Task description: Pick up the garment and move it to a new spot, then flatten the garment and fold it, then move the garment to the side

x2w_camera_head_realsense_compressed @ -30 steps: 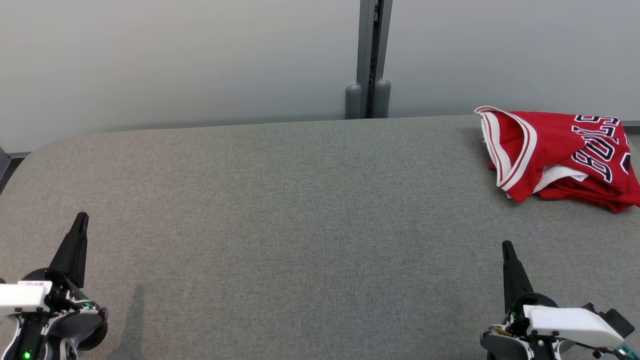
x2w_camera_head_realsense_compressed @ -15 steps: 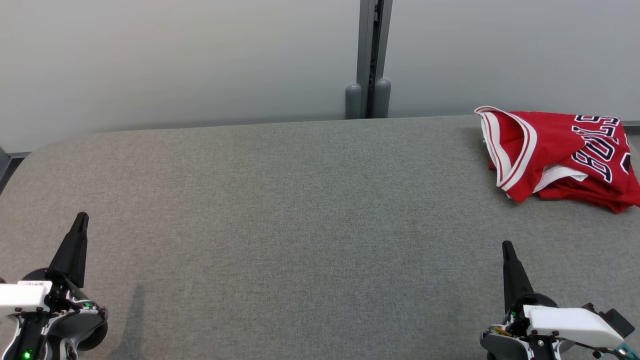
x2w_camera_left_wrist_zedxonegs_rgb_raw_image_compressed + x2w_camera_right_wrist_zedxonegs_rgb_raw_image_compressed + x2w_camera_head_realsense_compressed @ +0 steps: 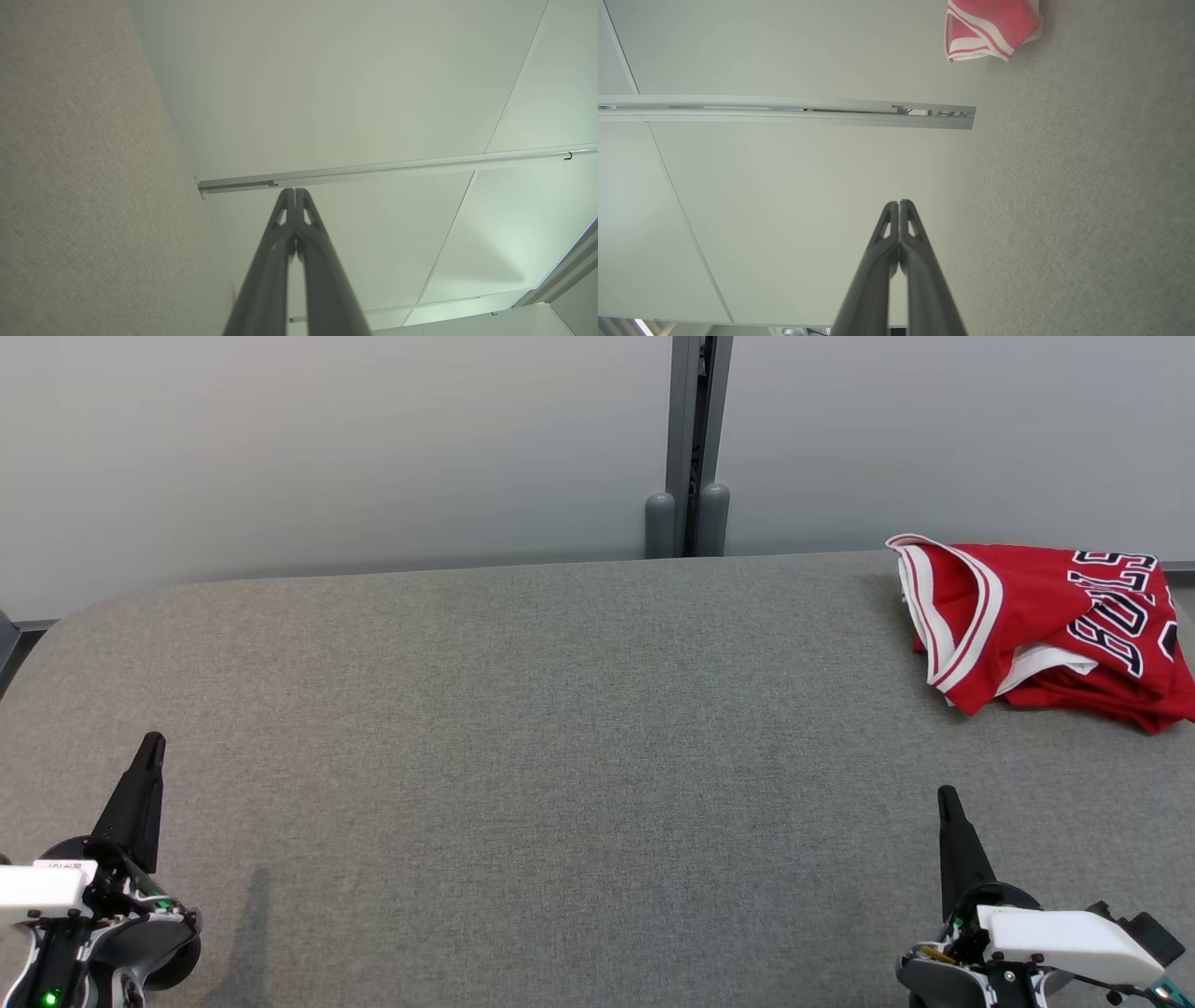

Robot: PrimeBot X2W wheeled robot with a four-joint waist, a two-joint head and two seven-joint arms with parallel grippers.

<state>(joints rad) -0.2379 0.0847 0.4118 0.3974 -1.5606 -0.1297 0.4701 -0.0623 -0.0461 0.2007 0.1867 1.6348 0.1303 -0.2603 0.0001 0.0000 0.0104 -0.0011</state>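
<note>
garment lies crumpled at far right back corner of grey table, partly past the frame edge. left gripper and right gripper at front, well apart from it, fingers pressed together, holding nothing. likely risks: reaching in closed could shove cloth off the edge; pinching one loose layer could let the rest drag.
</note>
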